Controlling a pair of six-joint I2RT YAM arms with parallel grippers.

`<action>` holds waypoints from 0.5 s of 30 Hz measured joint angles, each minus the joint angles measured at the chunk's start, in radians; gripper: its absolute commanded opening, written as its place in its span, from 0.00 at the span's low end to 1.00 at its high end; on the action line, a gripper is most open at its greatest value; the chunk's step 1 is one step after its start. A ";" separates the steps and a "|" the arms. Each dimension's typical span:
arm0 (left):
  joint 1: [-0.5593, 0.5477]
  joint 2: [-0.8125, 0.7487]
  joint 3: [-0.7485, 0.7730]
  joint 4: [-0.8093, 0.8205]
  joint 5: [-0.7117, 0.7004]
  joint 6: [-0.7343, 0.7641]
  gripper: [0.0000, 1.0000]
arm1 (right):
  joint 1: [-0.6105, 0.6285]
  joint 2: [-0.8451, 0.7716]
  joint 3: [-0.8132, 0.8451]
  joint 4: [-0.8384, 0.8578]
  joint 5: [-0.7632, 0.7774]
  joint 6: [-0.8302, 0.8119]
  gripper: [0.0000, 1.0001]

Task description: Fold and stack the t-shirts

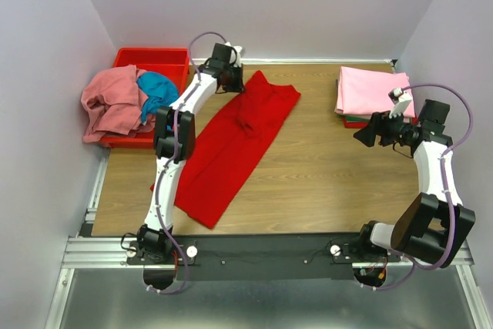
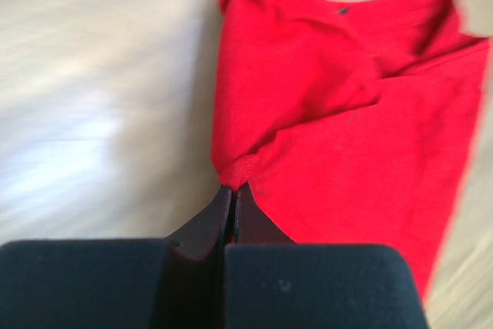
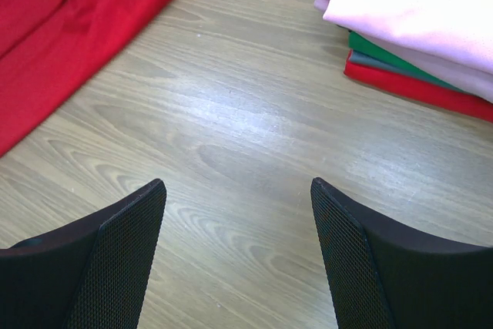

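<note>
A bright red t-shirt [image 1: 231, 144] lies stretched diagonally on the wooden table, folded lengthwise. My left gripper [image 1: 240, 75] is at its far end, shut on the shirt's edge [image 2: 235, 171]; the cloth bunches just ahead of the closed tips. A folded stack with a light pink shirt [image 1: 371, 92] on top sits at the back right; in the right wrist view the stack [image 3: 416, 21] shows pink, green and red layers. My right gripper [image 1: 368, 132] hovers open and empty in front of that stack. Salmon pink [image 1: 112, 102] and teal blue [image 1: 158, 90] shirts are heaped in the bin.
A red plastic bin [image 1: 150, 59] stands at the back left beside the wall, with the loose shirts spilling over its left side. Bare wood [image 3: 254, 129] lies between the red shirt and the stack. A metal rail runs along the near edge [image 1: 269, 248].
</note>
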 measured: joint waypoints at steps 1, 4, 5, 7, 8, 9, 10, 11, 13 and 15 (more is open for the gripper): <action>0.023 0.004 0.016 0.005 -0.014 -0.037 0.00 | 0.000 0.000 0.000 0.000 0.000 0.000 0.83; 0.050 0.024 0.061 0.013 -0.045 -0.117 0.19 | 0.000 0.000 -0.003 0.000 -0.005 0.000 0.83; 0.051 0.034 0.077 0.017 -0.045 -0.134 0.31 | 0.000 0.000 -0.004 0.000 -0.009 0.000 0.83; 0.047 0.047 0.096 0.018 -0.045 -0.155 0.48 | 0.000 0.004 -0.005 0.000 -0.021 0.000 0.83; 0.044 0.050 0.098 0.018 -0.045 -0.167 0.55 | 0.000 0.008 -0.005 0.000 -0.029 0.000 0.83; 0.040 0.050 0.099 0.016 -0.045 -0.167 0.56 | 0.000 0.017 -0.005 0.000 -0.040 0.000 0.83; 0.039 0.050 0.100 0.016 -0.045 -0.171 0.57 | 0.002 0.024 -0.005 -0.001 -0.046 -0.001 0.83; 0.038 0.047 0.099 0.013 -0.047 -0.168 0.59 | 0.011 0.039 -0.005 0.000 -0.051 -0.001 0.83; 0.035 0.028 0.086 0.005 -0.066 -0.157 0.59 | 0.037 0.063 -0.005 0.000 -0.058 -0.001 0.82; 0.037 -0.021 0.037 -0.010 -0.096 -0.142 0.64 | 0.083 0.086 -0.005 -0.001 -0.063 0.000 0.82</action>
